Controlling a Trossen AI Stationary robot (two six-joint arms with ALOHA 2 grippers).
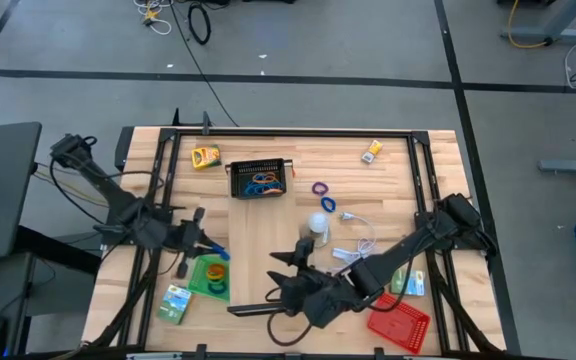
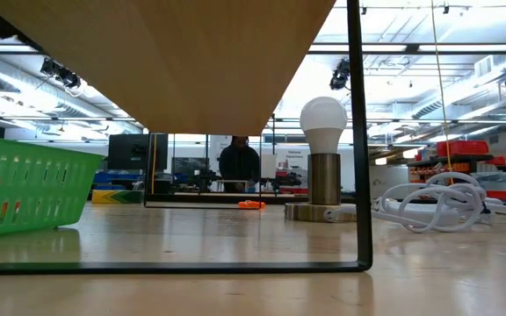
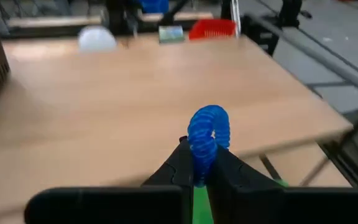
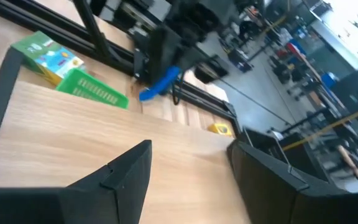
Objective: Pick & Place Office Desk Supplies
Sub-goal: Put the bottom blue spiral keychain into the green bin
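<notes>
Pale wooden table (image 1: 268, 225): left claw (image 1: 211, 248) clenched around blue coiled band (image 3: 207, 134), right claw (image 1: 286, 272) released, no legible writing.

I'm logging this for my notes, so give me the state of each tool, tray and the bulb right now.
Left tool: shut on a blue coiled band, held above the table.
Right tool: open, empty.
Black tray: holds blue and orange bands.
Green tray: holds orange bands.
Red tray: looks empty.
Bulb: upright, unlit.
</notes>
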